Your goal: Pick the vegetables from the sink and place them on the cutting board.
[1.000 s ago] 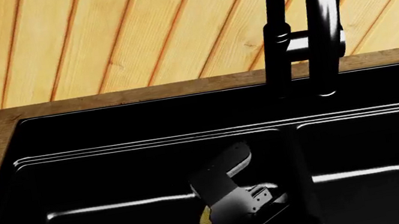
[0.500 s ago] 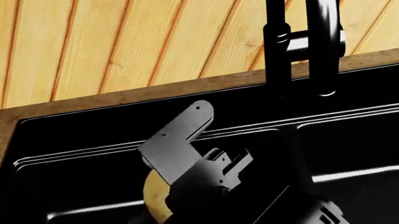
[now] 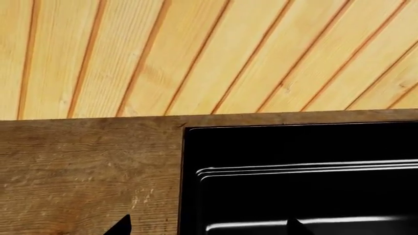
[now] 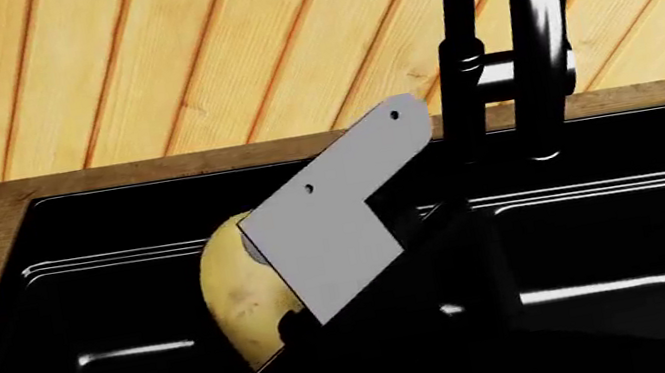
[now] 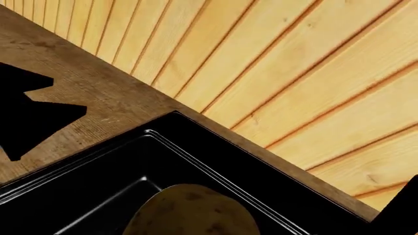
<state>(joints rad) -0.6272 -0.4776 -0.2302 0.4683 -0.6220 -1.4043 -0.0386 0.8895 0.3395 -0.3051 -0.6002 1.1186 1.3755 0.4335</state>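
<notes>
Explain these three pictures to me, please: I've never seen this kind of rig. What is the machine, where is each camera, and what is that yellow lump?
These are simulator renders of a two-armed robot at a kitchen counter. One picture comes from a camera on its head, looking down over a black sink with a tall faucet and a wood-plank wall behind. The other two come from cameras near each gripper.

In the head view, the grey bracket and dark shapes are the right gripper. The yellow lump is a potato, raised over the sink and apparently held by that gripper; the fingers themselves are hard to make out. The right wrist view shows the same potato close up.

The left wrist view shows only countertop, the sink corner and two dark fingertips, set apart with nothing between them.

No cutting board or pepper is visible.
</notes>
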